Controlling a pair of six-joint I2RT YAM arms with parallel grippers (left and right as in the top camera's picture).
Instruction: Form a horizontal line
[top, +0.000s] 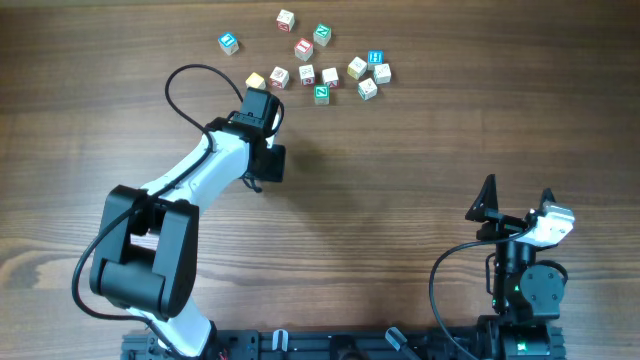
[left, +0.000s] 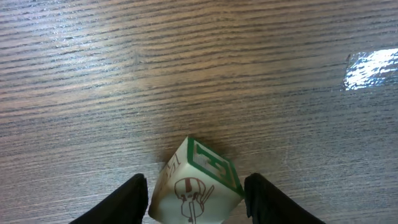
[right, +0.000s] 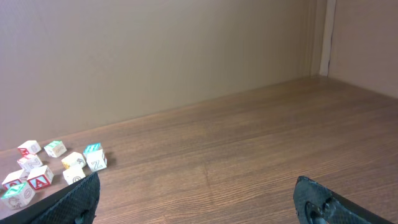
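**Left claw.** My left claw grips a green-lettered cube, with fingers against two opposite sides. The cube sits tilted in the grip.

**Position.** In the overhead view this claw lies just below the yellowish cube, the left end of the row at upper centre of the frame. Three pale cubes run on to its right. Loose cubes lie scattered above and to the right on the tabletop.

**Right claw.** My right claw stands wide open and empty at lower right.

**Assessment.** The placement step is in hand. The next move calls for levelling the cube, aligning it with the row and releasing it without nudging its neighbours.
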